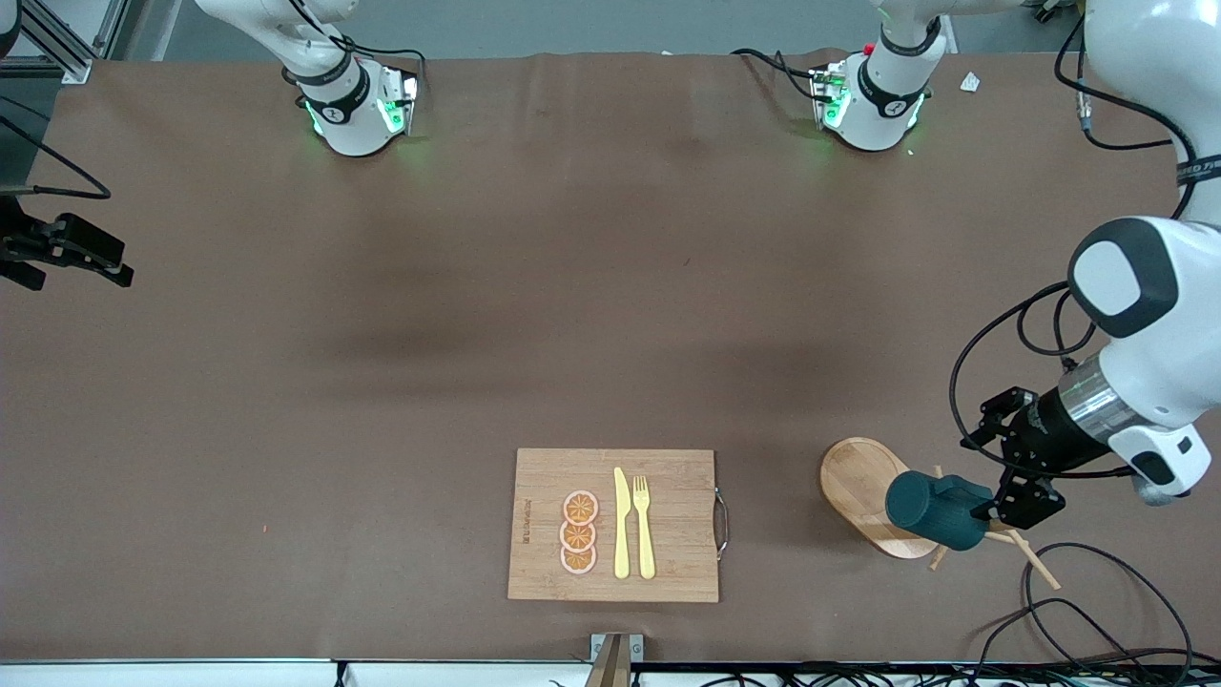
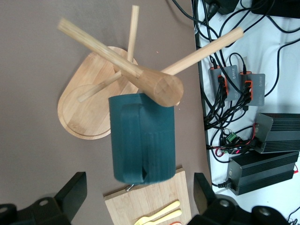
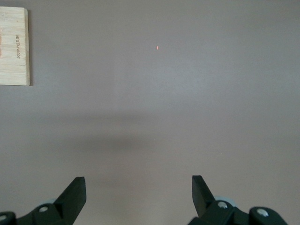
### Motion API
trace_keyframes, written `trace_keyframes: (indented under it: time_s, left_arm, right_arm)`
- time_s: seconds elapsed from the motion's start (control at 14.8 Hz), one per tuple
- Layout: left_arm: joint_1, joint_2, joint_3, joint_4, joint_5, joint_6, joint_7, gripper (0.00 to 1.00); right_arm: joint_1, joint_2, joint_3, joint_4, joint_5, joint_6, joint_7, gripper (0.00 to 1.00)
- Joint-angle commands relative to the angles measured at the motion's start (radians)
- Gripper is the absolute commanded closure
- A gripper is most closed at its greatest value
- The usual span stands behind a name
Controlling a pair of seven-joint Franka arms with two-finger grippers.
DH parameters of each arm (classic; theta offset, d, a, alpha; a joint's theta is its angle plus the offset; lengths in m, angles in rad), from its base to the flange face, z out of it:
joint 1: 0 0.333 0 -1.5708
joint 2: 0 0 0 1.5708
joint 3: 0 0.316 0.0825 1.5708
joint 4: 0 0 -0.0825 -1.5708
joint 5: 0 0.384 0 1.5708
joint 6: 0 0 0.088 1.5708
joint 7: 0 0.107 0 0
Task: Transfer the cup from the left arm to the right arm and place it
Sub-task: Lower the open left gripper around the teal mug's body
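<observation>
While the cup (image 1: 930,509) hangs on a peg of the wooden mug tree (image 1: 863,487), toward the left arm's end of the table, your left gripper (image 1: 1011,496) sits right beside it with its jaws spread wide and nothing between them. In the left wrist view the cup (image 2: 143,140) lies straight ahead of the jaws, centred between the two fingers (image 2: 70,190), with its long axis pointing out from the gripper along the line of approach. Its handle faces the camera, running along the body. So a short advance should bring the fingers either side of the cup; the left arm is by far the nearer.

The cup is a small dark teal mug with faintly ribbed sides; its inside is hidden from you.

Your right gripper (image 3: 138,192) waits over bare table toward the right arm's end, jaws equally wide and holding nothing, well apart from the cup. The board (image 1: 615,525) with cutlery lies between the two ends.
</observation>
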Motion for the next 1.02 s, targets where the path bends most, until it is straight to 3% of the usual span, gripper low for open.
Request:
trace_keyframes:
  time_s: [0.0, 0.95]
  left_arm:
    - [-0.008, 0.029, 0.001, 0.019, -0.014, 0.019, -0.004, 0.0]
    - [0.005, 0.087, -0.012, 0.022, -0.075, 0.033, 0.033, 0.0]
  right_arm:
    - [-0.002, -0.021, -0.005, -0.019, -0.011, 0.005, 0.001, 0.0]
    - [-0.008, -0.019, -0.006, -0.019, -0.011, 0.006, 0.001, 0.0]
